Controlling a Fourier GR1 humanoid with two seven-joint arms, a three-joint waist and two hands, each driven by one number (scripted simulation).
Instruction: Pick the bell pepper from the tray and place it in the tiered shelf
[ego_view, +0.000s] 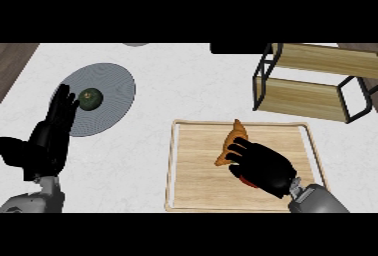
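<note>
Currently right hand (262, 165) curled over a red object on the tray (199, 190), croissant (232, 142) touching its fingertips; left hand (52, 132) open.

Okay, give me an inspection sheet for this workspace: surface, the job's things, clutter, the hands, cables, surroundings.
Surface: white marbled counter.
Job's things: wooden tray in front of the right arm; tiered shelf with wooden boards at the far right; a red item, probably the bell pepper, mostly hidden under the right robot hand.
Clutter: orange croissant on the tray; dark green round fruit on a grey plate at the left.
Hands: right robot hand curled over the tray, by the croissant; left robot hand open, resting at the left.
Cables: nothing seen.
Surroundings: brown floor strip at the far left.
</note>
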